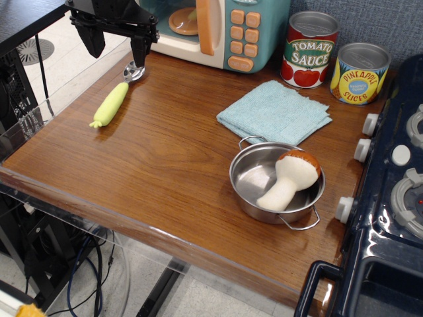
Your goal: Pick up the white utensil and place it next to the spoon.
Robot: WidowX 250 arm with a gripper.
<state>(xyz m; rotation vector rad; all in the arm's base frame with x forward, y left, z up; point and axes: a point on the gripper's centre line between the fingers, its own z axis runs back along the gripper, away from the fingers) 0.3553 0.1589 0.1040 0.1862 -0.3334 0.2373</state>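
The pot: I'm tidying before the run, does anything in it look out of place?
Yes. A mushroom toy lies tilted inside the pot, cap resting on the rim, far from the spoon.

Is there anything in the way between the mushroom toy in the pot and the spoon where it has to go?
Nothing lies on the wood between them. The mushroom toy sits inside the metal pot, so the pot's wall has to be cleared first. The gripper hangs right beside the spoon. The blue cloth lies off to the side.

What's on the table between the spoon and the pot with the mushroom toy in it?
Nothing: in the one camera view, only bare wood lies between the spoon and the pot holding the mushroom toy.
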